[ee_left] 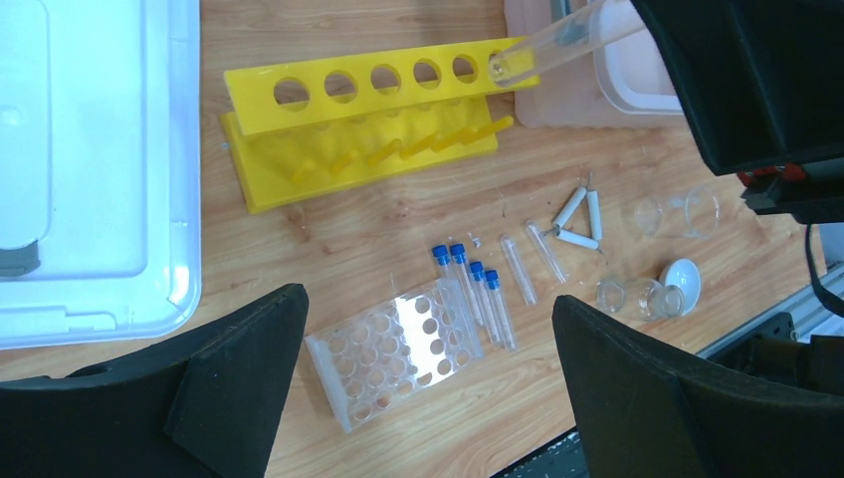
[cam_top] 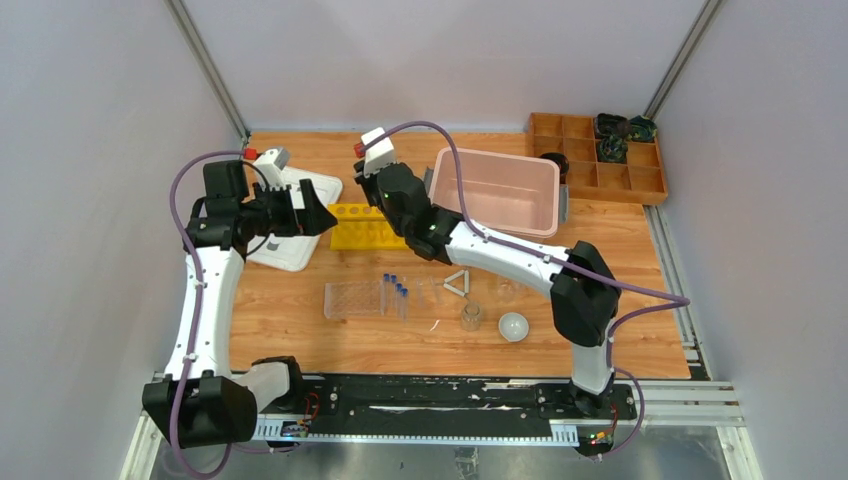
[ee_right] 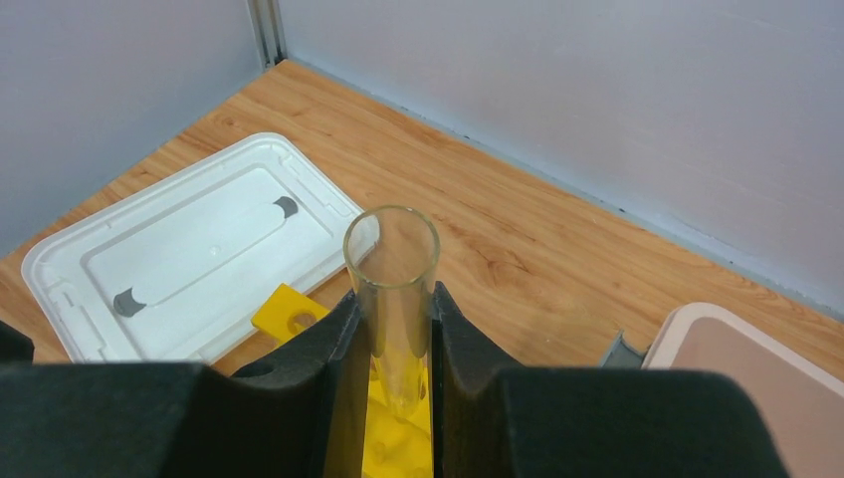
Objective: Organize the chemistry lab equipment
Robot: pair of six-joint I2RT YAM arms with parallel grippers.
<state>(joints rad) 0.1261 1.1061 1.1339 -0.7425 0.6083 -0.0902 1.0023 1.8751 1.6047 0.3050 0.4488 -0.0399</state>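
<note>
From above, the left gripper (cam_top: 318, 218) hangs wide open and empty over the white lid (cam_top: 290, 250), well apart from the right gripper (cam_top: 392, 205) at the right end of the yellow rack (cam_top: 365, 230). The pink tub (cam_top: 495, 190) crowds that end, so there's little room to swing. Left wrist view: the big glass tube (ee_left: 557, 45) comes in slanted, its foot at the last of 6 holes, probably lining up to drop in. Nearer, 4 blue-capped tubes (ee_left: 458, 253) lie beside the clear rack (ee_left: 393, 363), with the white triangle (ee_left: 570, 209), glass cups (ee_left: 612, 295) and white dish (ee_left: 682, 279) on open wood. Right wrist view: both fingers (ee_right: 343, 368) pinch that tube below its open mouth, yellow directly underneath.
</note>
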